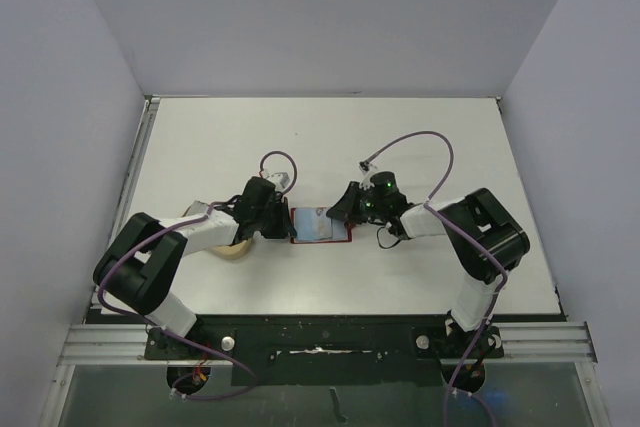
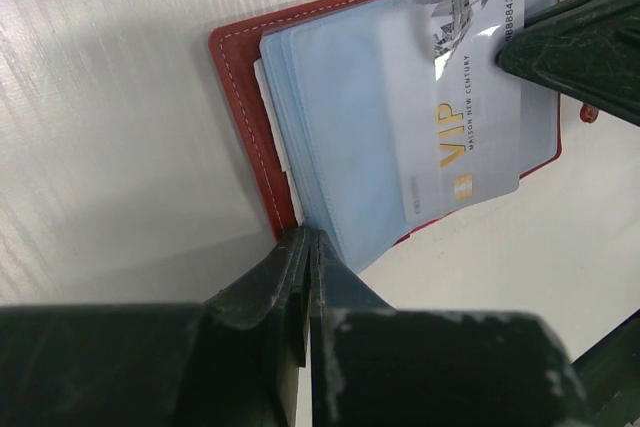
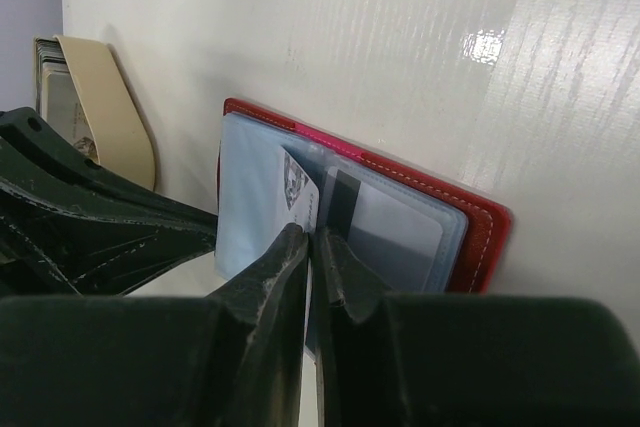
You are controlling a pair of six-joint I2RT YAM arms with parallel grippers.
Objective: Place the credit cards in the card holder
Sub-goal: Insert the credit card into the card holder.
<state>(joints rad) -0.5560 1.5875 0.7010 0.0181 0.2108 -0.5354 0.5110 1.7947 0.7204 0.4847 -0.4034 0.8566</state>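
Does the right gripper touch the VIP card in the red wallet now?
Touching. The right wrist view shows it: the fingers of the right gripper are closed on the edge of the VIP card, with no gap.

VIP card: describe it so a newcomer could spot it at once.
At the middle of the table lies the open red card holder. Among its clear blue sleeves is a pale card, pinched by the right gripper; only it bears gold VIP lettering.
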